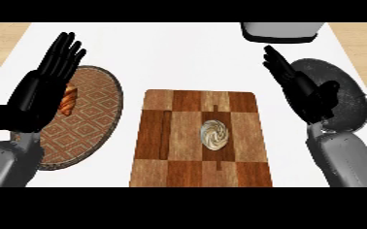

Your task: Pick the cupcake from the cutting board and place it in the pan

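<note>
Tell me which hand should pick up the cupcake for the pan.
Right, most likely. The right hand is open beside the pan, so the cupcake on the board would need only a short carry. The left hand is open over the mat, across the board from the pan.

Two smooth grey forearms end in glossy black hands, left hand (39, 94) and right hand (305, 92).

We see round mat (90, 121), brown diamond weave, at left on white counter (179, 53). Golden pastry (68, 99) lies on mat's upper left part. We note grey-white container (279, 31) at far right edge, partly cut off.
</note>
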Controlling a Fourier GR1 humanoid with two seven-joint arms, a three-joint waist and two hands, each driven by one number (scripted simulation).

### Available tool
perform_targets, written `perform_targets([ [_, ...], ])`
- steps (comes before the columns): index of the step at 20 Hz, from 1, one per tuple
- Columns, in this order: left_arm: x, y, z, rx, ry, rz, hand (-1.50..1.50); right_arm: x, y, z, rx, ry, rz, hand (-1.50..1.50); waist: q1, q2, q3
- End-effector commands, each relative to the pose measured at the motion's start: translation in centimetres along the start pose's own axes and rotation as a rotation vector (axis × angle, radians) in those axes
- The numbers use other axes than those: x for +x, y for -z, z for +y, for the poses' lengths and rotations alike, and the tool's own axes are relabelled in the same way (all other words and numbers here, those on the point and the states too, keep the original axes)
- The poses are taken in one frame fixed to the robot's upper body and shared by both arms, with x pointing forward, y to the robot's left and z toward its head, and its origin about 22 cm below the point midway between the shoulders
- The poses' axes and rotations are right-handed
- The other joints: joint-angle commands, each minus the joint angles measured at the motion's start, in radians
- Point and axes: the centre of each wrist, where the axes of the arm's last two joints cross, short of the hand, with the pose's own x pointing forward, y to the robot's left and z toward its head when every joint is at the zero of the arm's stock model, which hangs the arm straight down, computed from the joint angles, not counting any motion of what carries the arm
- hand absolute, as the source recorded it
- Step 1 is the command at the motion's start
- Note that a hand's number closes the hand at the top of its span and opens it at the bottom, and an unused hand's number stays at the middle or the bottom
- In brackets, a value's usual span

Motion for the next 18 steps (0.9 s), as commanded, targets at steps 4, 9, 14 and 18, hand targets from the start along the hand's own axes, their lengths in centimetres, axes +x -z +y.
perform_targets([
  [4, -3.7, -2.6, -3.1, 0.037, -0.007, 0.038, 0.0, 3.3, 1.8, 2.6, 0.295, 0.215, -0.301, 1.5, 0.03, 0.022, 0.027],
  [9, -6.9, -5.1, -7.1, 0.067, -0.028, 0.114, 0.0, -0.3, -1.7, -3.2, 0.11, 0.073, -0.259, -1.5, -0.006, 0.02, 0.026],
  [14, -7.2, -4.8, -9.5, 0.059, -0.011, 0.125, 0.0, -2.4, -3.7, -4.9, 0.276, -0.027, -0.319, -1.5, -0.001, 0.02, 0.025],
  [18, -8.0, -4.4, -8.6, 0.069, -0.022, 0.132, 0.0, 0.3, -2.2, -6.3, 0.283, -0.191, -0.34, -1.5, 0.001, 0.021, 0.025],
])
